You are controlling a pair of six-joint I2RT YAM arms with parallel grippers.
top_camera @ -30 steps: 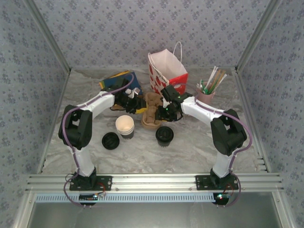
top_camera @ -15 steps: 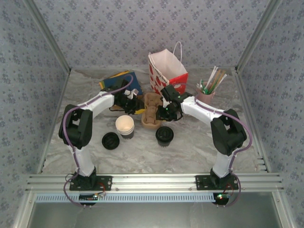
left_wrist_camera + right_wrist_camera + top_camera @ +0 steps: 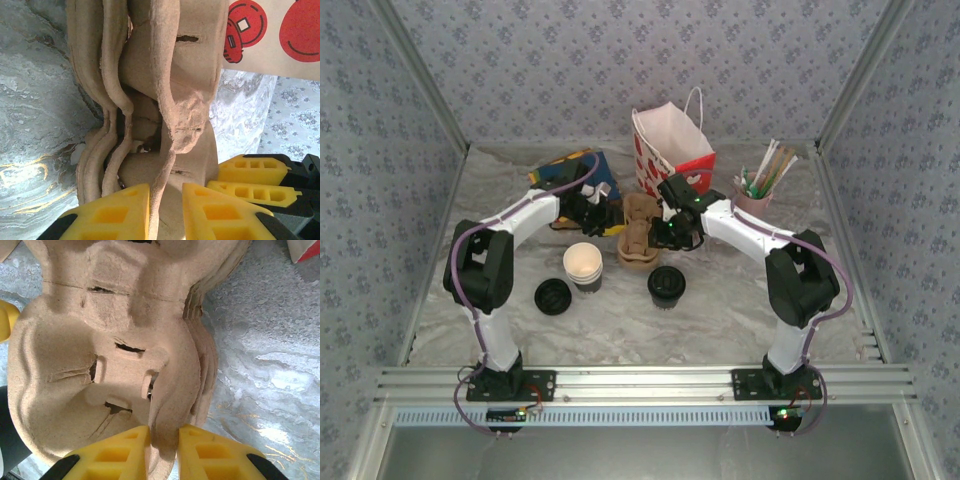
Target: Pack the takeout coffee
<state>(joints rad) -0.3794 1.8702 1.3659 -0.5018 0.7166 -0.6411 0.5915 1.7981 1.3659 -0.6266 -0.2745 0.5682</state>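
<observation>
takeout coffee (image 3: 666, 284): one paper cup with a black lid, upright on the marbled table (image 3: 720, 310), near the middle, touched by nothing.
left gripper (image 3: 165, 192): yellow fingers clamped on a thin rim of the pulp carriers (image 3: 165, 75), one finger on each side of the edge.
right gripper (image 3: 162, 432): clamped the same way on the opposite rim, with a cup well of the top carrier just above its fingers.
in the way: the pulp carriers lie between the takeout coffee and the paper bag (image 3: 672, 150), and both arms meet over them.
paper bag: one, white with red print, upright at the back with its mouth open, just behind the carriers.
stack of lidless cups (image 3: 583, 265): one stack, left of the coffee and apart from it.
loose black lid (image 3: 552, 296): one, flat on the table, further left and nearer the arm bases.
pink cup (image 3: 753, 203): one, at the right rear, holding a bundle of sticks too small to count.
blue and yellow packets (image 3: 570, 172): a small pile at the left rear, behind the left arm.
carrier count: several nested layers; the exact number cannot be told.
</observation>
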